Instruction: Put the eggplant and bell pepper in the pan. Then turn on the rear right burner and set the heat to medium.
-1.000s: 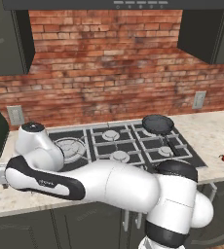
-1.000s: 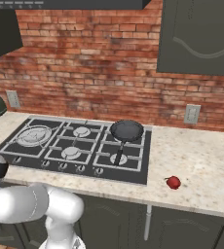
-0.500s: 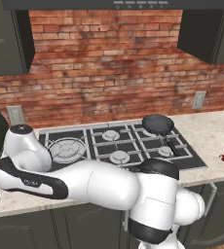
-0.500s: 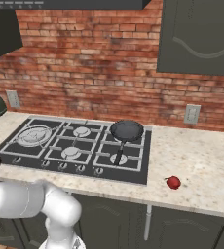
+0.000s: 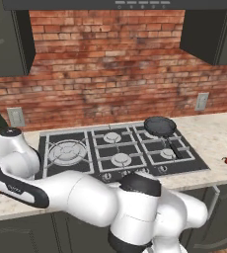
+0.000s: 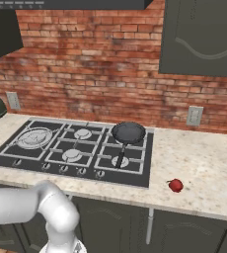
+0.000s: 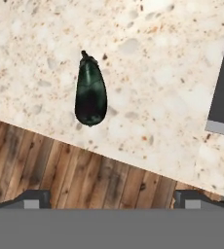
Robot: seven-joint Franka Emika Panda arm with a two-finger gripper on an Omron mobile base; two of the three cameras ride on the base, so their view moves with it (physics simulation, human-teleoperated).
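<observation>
- The hand (image 7: 112, 197), fingers spread wide and holding nothing, hangs above the glossy near-black eggplant (image 7: 90, 91), upper left of the hand view, probably lining up a grasp.
- The eggplant lies on the speckled beige stone counter (image 7: 148, 73), near its edge over wooden flooring.
- The small dark round frying pan (image 6: 128, 132) waits on the black hob; the tiny red bell pepper (image 6: 175, 185) sits lower right, nothing between.

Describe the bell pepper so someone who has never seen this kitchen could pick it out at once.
Start at the black stove set into the speckled countertop below the brick wall. To its right, near the counter's front edge, sits the bell pepper. It is tiny, bright red and rounded, alone on that stretch, unlike the dark pan on the stove.
</observation>
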